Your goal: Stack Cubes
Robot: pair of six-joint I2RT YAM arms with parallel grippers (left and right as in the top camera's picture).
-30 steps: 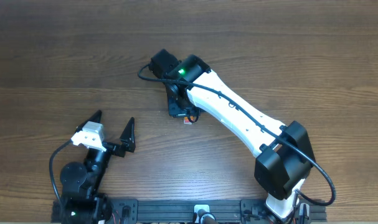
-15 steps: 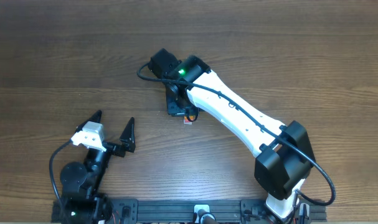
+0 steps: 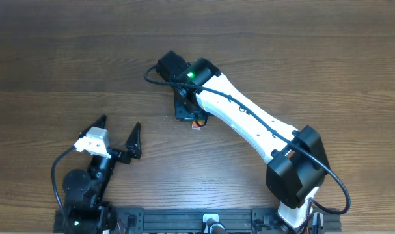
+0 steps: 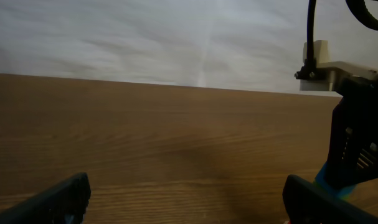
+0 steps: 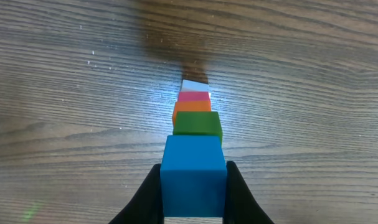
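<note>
In the right wrist view, my right gripper [image 5: 193,200] is shut on a blue cube [image 5: 193,177], one finger [image 5: 145,199] against each side. The blue cube sits on top of a stack: a green cube [image 5: 198,123], an orange cube [image 5: 190,107], a pink cube [image 5: 194,96] and a white cube [image 5: 193,85] step down beneath it to the wooden table. From above, the right gripper [image 3: 185,110] points down at mid-table and hides the stack except a small coloured corner [image 3: 196,125]. My left gripper [image 3: 120,123] stands open and holds nothing at the front left, well apart from the stack.
The wooden table [image 3: 301,58] spreads bare around the stack. In the left wrist view the right arm's gripper [image 4: 357,143] stands ahead with the blue cube's edge [image 4: 329,182] under it. A pale wall [image 4: 145,37] rises behind the table's far edge.
</note>
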